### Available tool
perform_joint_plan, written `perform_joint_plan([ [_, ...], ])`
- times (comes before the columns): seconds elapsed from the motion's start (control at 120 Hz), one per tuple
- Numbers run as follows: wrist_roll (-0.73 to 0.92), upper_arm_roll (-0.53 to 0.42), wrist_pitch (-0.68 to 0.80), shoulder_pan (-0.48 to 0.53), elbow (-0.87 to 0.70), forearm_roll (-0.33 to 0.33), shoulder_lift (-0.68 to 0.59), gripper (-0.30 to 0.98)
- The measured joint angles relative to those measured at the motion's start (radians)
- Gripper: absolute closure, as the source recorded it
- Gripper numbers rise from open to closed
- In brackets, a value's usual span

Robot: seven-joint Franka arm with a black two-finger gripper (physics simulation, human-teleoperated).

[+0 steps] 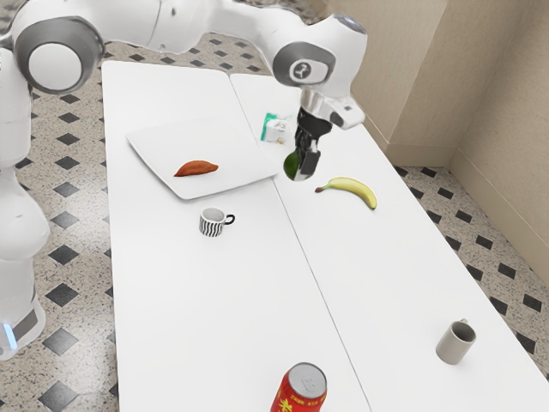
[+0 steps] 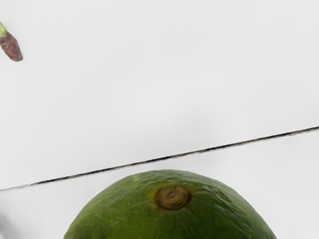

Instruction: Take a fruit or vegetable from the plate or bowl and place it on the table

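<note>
A red can (image 1: pixel 298 396) stands well apart from the fingers (image 1: pixel 310 163). From the exterior view's left, the arm (image 1: pixel 184 21) arches high; the fingers point down, clamped on the green fruit (image 1: pixel 290 164) above the desk (image 1: pixel 189 300), near the banana (image 1: pixel 353 188).

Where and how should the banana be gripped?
I'd take the banana around mid-length from straight above, jaws closing across its narrow width: it lies on its side on the table, long and curved, with that middle exposed.

I get bright, even light w/ v. faint shadows on the surface (image 1: pixel 206 300), slight sheen on the avocado (image 2: pixel 169 221).
</note>
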Motion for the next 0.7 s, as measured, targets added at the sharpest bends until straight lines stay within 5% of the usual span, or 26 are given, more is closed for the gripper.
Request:
perform_joint_plan([
  [0.142, -0.066, -0.15, -0.038, -0.155, 0.016, 0.022, 0.056, 0.34],
  [0.317, -0.13, -0.157, -0.046, -0.128, 0.006, 0.027, 0.097, 0.35],
  [0.417, -0.155, -0.157, -0.047, -0.127, 0.011, 0.023, 0.107, 0.16],
  [0.592, -0.185, -0.156, -0.048, -0.128, 0.02, 0.025, 0.109, 0.05],
  [0.65, -0.188, -0.106, -0.05, -0.17, 0.066, 0.048, 0.095, 0.03],
  [0.7, -0.183, 0.079, -0.053, -0.325, 0.131, 0.068, 0.07, 0.02],
])
